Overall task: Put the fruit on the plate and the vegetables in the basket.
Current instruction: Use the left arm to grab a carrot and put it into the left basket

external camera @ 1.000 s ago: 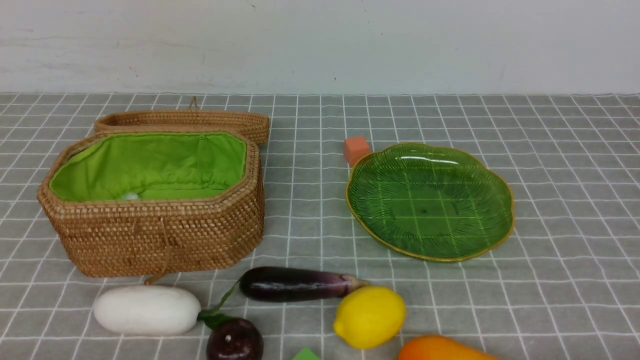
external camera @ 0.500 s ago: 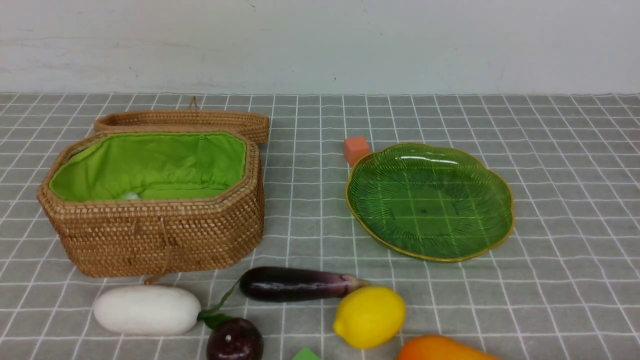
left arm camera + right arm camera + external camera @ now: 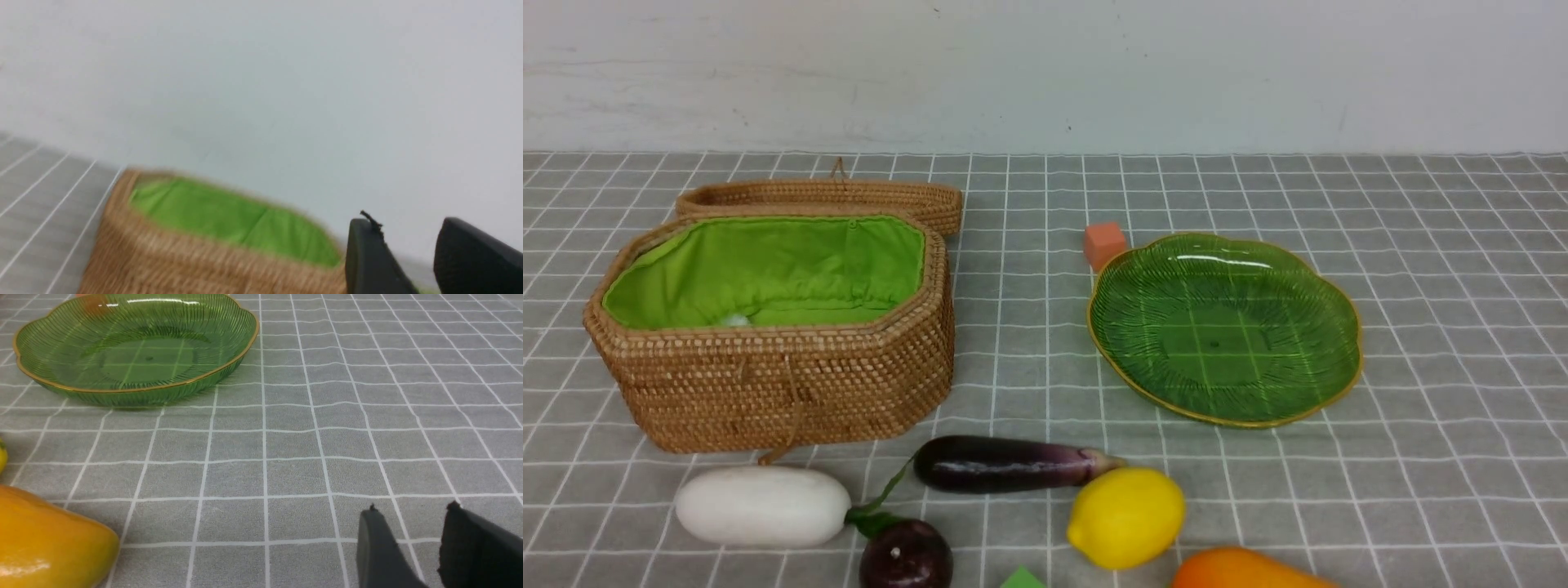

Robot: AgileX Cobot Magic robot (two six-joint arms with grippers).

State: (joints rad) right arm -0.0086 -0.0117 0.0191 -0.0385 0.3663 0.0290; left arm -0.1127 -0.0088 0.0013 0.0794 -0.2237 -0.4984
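Broadly, a grey checked tabletop [image 3: 1421,506] carried everything. On its left stood the open wicker basket [image 3: 784,392] with green lining, its lid [image 3: 825,196] lying just behind it. Well to the right sat the green glass plate [image 3: 1225,327], with a small orange cube [image 3: 1103,242] at its far left rim.

All the produce lay on the cloth along the near edge. The white radish [image 3: 762,505] rested just in front of the basket. The purple eggplant [image 3: 1005,463] lay between basket and plate. The orange mango [image 3: 1241,572] was cut off by the picture's lower edge. The lemon [image 3: 1125,517] sat just beside the eggplant's stem end, and the dark plum [image 3: 907,557] by the radish's leaves.

The left end effector [image 3: 408,245] hung near the basket and the right end effector [image 3: 412,531] hung over bare cloth near the mango, both with fingers apart and holding nothing.
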